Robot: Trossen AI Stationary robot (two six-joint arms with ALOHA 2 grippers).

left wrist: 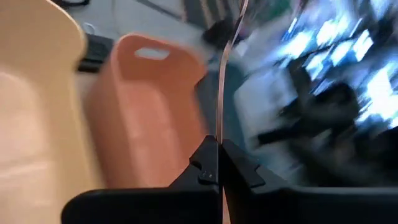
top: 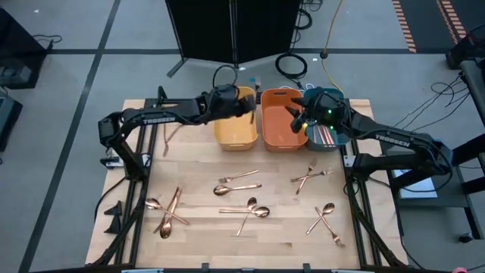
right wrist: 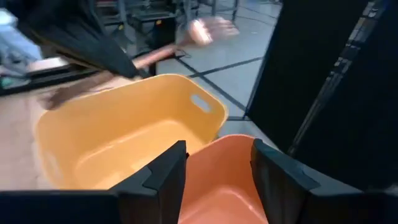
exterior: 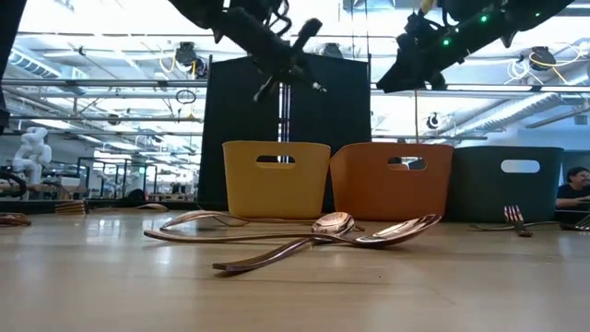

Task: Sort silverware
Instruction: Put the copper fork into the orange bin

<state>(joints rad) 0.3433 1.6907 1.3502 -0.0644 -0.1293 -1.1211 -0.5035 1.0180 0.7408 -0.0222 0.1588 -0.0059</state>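
My left gripper [top: 246, 102] hangs above the yellow bin [top: 233, 125], shut on a thin copper piece of silverware [left wrist: 219, 93]. The right wrist view shows that piece's rounded end [right wrist: 208, 30], like a spoon's bowl. My right gripper [right wrist: 217, 168] stands open and empty above the orange bin [top: 279, 125]. A teal bin [top: 326, 138] at the right holds some silverware. Several copper spoons and forks [top: 239, 182] lie loose on the wooden table, some crossed in pairs [top: 326, 218]. My left gripper pinches the copper piece's slim handle [left wrist: 217, 127] between its two fingers. The piece sticks out on both sides of the fingertips, across the line of the fingers. The fingers come nearly level from the table's left. The piece is lifted clear, above the yellow bin.
The three bins stand side by side at the table's far edge. One copper piece [top: 168, 136] lies left of the yellow bin. More pieces lie at the near left [top: 167, 214] and in the middle [top: 246, 212]. A black panel [exterior: 286, 138] stands behind the bins.
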